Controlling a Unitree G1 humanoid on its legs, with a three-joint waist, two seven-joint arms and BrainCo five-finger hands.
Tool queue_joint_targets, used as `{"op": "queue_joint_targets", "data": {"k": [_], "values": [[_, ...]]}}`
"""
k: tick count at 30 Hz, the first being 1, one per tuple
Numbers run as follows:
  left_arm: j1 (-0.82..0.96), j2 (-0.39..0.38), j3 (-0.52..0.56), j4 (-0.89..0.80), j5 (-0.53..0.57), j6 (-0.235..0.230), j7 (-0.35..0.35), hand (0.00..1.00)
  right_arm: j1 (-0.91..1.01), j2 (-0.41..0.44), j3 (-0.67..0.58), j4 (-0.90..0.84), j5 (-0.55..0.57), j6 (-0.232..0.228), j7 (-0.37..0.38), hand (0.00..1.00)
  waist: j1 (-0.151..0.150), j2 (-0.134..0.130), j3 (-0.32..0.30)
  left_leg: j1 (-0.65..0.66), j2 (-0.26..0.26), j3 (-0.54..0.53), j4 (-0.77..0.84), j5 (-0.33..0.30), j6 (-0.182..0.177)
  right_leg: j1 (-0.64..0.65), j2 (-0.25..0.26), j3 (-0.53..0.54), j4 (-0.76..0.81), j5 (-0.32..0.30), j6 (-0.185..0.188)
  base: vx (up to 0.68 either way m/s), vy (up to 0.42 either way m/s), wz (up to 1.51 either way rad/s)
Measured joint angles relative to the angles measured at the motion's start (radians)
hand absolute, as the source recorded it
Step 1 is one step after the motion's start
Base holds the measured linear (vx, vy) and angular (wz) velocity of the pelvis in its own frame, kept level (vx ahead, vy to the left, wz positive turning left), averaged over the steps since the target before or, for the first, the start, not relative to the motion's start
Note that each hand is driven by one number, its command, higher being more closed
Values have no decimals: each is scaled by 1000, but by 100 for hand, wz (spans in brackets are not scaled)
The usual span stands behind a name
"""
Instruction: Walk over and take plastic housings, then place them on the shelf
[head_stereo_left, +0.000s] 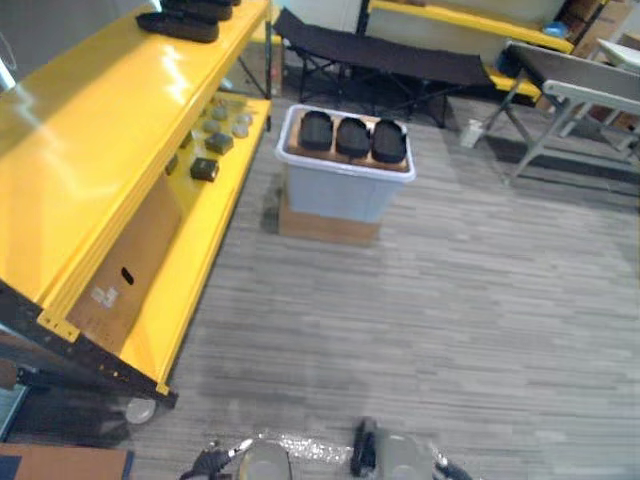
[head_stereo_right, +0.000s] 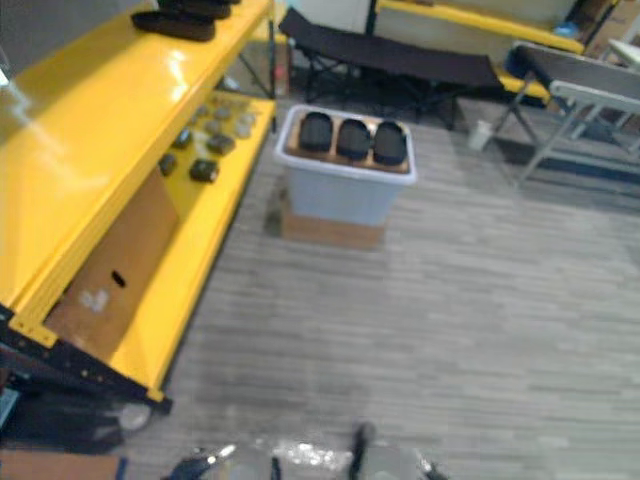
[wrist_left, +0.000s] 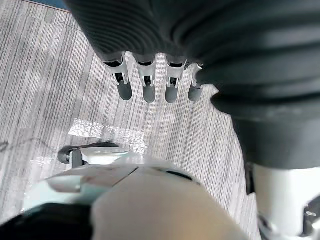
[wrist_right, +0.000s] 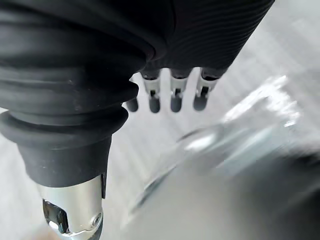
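Three black plastic housings (head_stereo_left: 352, 136) lie side by side on a brown board (head_stereo_left: 296, 151) that caps a pale blue-grey bin (head_stereo_left: 335, 192), across the room from where I stand the robot. The bin sits on a flat cardboard box (head_stereo_left: 327, 226) on the grey striped floor (head_stereo_left: 450, 320), just off the far end of the yellow shelf (head_stereo_left: 90, 150) that runs along my left.

More black housings (head_stereo_left: 180, 22) rest at the far end of the shelf's top level, well apart from the three on the bin. On the lower level (head_stereo_left: 195, 270), a scatter of small dark and grey parts (head_stereo_left: 205, 168) lies near the far end, and a brown cardboard panel (head_stereo_left: 130, 265) stands behind the nearer stretch.

Beyond the bin, a black folding cot (head_stereo_left: 390, 55) stretches across the back of the room. A white cup (head_stereo_left: 472, 133) stands on the floor to its right.

In the wrist views, my left hand (wrist_left: 148, 85) hangs over the floor with its fingers straight and apart, empty. My right hand (wrist_right: 175, 95) hangs the same way, fingers relaxed and carrying nothing. Neither hand is near the housings.
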Motion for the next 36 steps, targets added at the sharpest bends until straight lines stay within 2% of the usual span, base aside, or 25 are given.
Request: {"op": "queue_joint_targets", "data": {"k": [2, 4, 5, 6, 8, 10, 12, 13, 14, 15, 16, 18, 20, 22, 23, 25, 27, 29, 30, 31, 32, 33, 34, 35, 36], "values": [[-1, -18, 16, -5, -62, -1, 27, 0, 44, 8, -10, 31, -25, 13, 0, 0, -9, 21, -10, 64, 14, -8, -20, -39, -26, 0, 3, 7, 85, 81, -33, 458, -250, 11], [9, -40, 21, -7, -110, -2, 50, 0, 55, -1, -14, 42, -45, 27, 0, 0, -20, 50, -31, 108, 38, -10, -68, -43, -50, -15, 14, -1, 176, 24, -57, 526, -230, 13], [18, -55, 37, -5, -139, -7, 66, 0, 53, -18, -14, 42, -62, 27, -3, 0, -26, 63, -52, 103, 46, -17, -30, -20, -72, -23, 17, -11, 234, -38, -72, 528, -183, 0], [18, -71, 68, -3, -193, -9, 72, 0, 34, -37, -13, 61, -75, 5, -9, 0, -28, 78, -53, 57, 64, -26, 121, 49, -87, -13, 14, -12, 286, -93, -88, 641, -217, -4], [22, -96, 109, 10, -209, -11, 73, 0, 27, -65, 2, 80, -87, -30, -33, 0, -30, 94, -53, -9, 93, -31, 313, 194, -82, 61, 21, -19, 250, -121, -95, 521, -148, 6], [36, -106, 138, 3, -226, -23, 65, 0, 22, -87, 22, 79, -88, -67, -45, 0, -28, 106, -41, -90, 104, -21, 456, 182, -45, 184, 22, -27, 157, -123, -96, 418, -17, 20], [50, -95, 143, -6, -224, -30, 62, 0, -38, -106, 60, 61, -88, -109, -47, 0, -10, 77, -32, -194, 32, -26, 352, 162, -25, 253, -15, -26, 71, -114, -81, 353, 46, -8], [54, -89, 144, -13, -222, -37, 59, 0, -112, -114, 80, 52, -88, -144, -47, 0, 8, 56, -14, -262, -17, -34, 185, 168, -30, 274, -37, -12, 29, -105, -66, 297, 135, -40], [71, -93, 143, -25, -212, -44, 56, 0, -173, -121, 96, 34, -86, -170, -47, 0, 35, 54, -9, -303, -48, -84, -43, 231, -52, 275, -45, 8, 12, -114, -51, 309, 216, -51], [85, -96, 143, -29, -201, -47, 53, 0, -198, -133, 114, 17, -77, -181, -48, 0, 56, 60, -4, -305, -44, -98, -129, 330, -57, 280, -41, 24, 11, -128, -28, 280, 213, -63], [110, -104, 142, -27, -172, -54, 47, 0, -231, -124, 165, -29, -66, -203, -48, 0, 83, 50, 8, -262, -49, -68, -147, 389, -33, 316, -47, 54, 5, -139, -12, 334, 207, -35], [117, -71, 143, -42, -138, -66, 35, 0, -270, -103, 224, -85, -31, -211, -44, 0, 97, -12, 15, -249, -87, -61, -137, 340, -20, 341, -74, 51, 2, -154, -35, 373, 128, 2], [107, -54, 141, -42, -97, -57, 15, 0, -295, -103, 224, -91, -8, -208, -45, 0, 108, -40, 16, -246, -101, -53, -95, 289, -6, 333, -90, 67, 49, -155, -33, 336, 109, -6], [107, -44, 131, -42, -56, -61, 13, 0, -292, -106, 227, -73, 10, -185, -43, 0, 106, -51, 20, -202, -96, -29, -62, 232, 14, 263, -127, 72, 268, -153, -16, 385, 131, -32], [105, -35, 125, -42, -59, -61, 14, 0, -278, -106, 226, -39, 8, -168, -37, 0, 101, -58, 26, -149, -99, -14, -45, 190, 32, 203, -171, 68, 461, -132, 22, 378, 75, -21], [85, -17, 111, -42, -73, -69, 19, 0, -229, -102, 222, 31, -9, -142, -13, 0, 77, -54, 26, -72, -96, -19, -34, 146, 38, 166, -187, 25, 586, -202, -9, 443, -8, 1], [19, 1, 92, -58, -80, -109, 20, 0, -176, -93, 220, 80, -18, -112, 1, 0, 57, -32, 22, -10, -41, -24, -85, 135, 25, 72, -103, -52, 461, -246, -59, 412, -109, -2], [-19, -5, 81, -74, -89, -130, 20, 0, -154, -88, 188, 75, -6, -104, 2, 0, 32, -12, 19, 8, 0, -25, -119, 136, 10, 4, -40, -56, 285, -217, -40, 298, -113, -6], [-56, -19, 76, -75, -123, -154, 22, 0, -133, -76, 142, 60, -6, -87, -2, 0, 14, -7, 21, 32, 20, -25, -138, 126, -23, -19, -20, -44, 61, -86, -47, 344, -157, 2], [-70, -25, 73, -74, -135, -159, 24, 0, -120, -66, 117, 54, -6, -79, -3, 0, 10, -6, 22, 39, 29, -27, -131, 115, -42, -21, -19, -42, -3, -8, -52, 445, -242, 11], [-80, -33, 69, -79, -155, -167, 28, 0, -85, -38, 82, 33, -8, -65, -6, 0, 8, -20, 13, 57, 42, -29, -109, 84, -80, 7, -19, -50, -64, 173, -48, 384, -230, 4], [-90, -62, 69, -73, -158, -166, 30, 0, -78, -28, 48, 25, -10, -58, -6, 0, 9, 19, 19, 66, 77, -33, -87, 65, -92, 22, 10, -73, -39, 189, -81, 432, -233, 9], [-99, -118, 62, -76, -158, -166, 28, 0, -54, -33, 25, 15, -42, -42, -5, 0, 5, 49, 21, 75, 105, -30, -63, 64, -88, 15, 11, -80, 47, 121, -99, 324, -153, 7], [-99, -130, 60, -76, -157, -165, 28, 0, -49, -32, 16, 13, -41, -40, -5, 0, 5, 52, 21, 82, 108, -29, -61, 64, -88, 15, 8, -81, 69, 105, -101, 297, -102, 35], [-99, -167, 52, -75, -155, -151, 30, 0, -25, -28, 7, -5, -50, -35, -5, 0, 3, 59, 16, 107, 109, -33, -62, 65, -88, 15, -18, -92, 155, 41, -98, 216, -69, 51]]}}
